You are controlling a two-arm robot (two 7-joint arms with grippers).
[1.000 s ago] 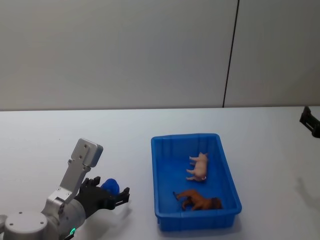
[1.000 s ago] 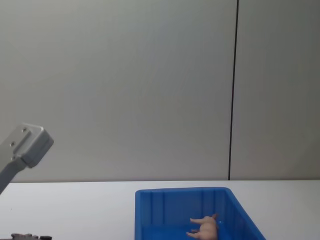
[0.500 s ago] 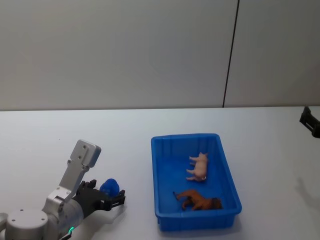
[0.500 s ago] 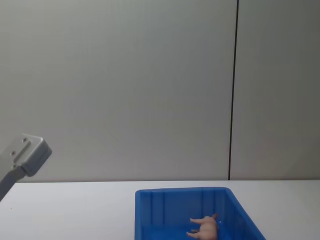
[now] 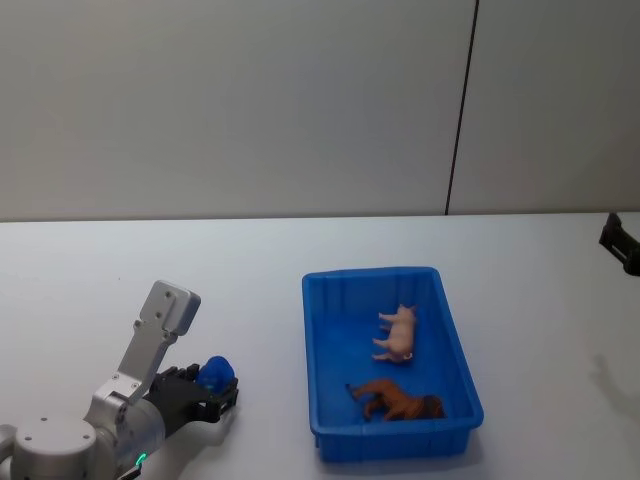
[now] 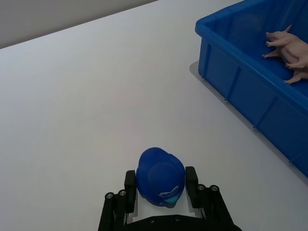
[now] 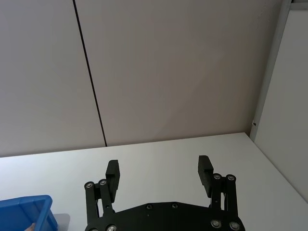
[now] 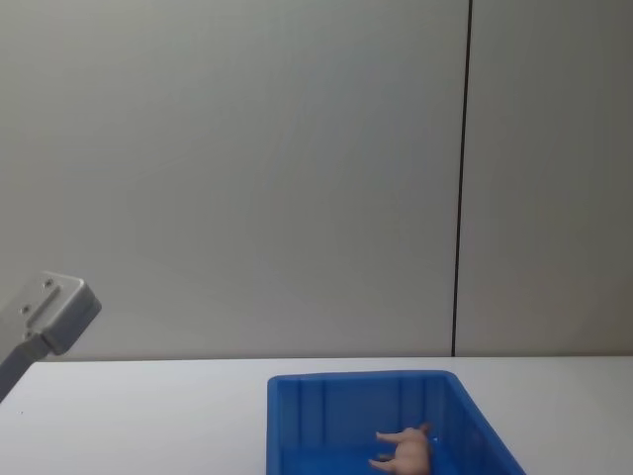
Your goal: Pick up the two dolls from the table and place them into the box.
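Left claw (image 6: 161,190) pinches a small blue toy (image 6: 160,176) on the counter (image 6: 86,96), well left of the box (image 5: 325,340). Pink doll (image 5: 398,334) and brown doll (image 5: 398,401) already lie inside the box. Right claw (image 7: 159,172) hangs wide, empty, beyond the box's right side. Looks nearly done.

One blue box (image 5: 325,350) stands on the single white tabletop (image 5: 250,270). Two animal figures lie in it: one pale pink pig doll (image 5: 399,333) and one brown horse-like doll (image 5: 398,401). One small blue rounded toy (image 6: 160,176) sits between the fingers of the left hand (image 6: 161,190). Two hands in all: the right hand (image 7: 159,173) has two fingers spread apart.
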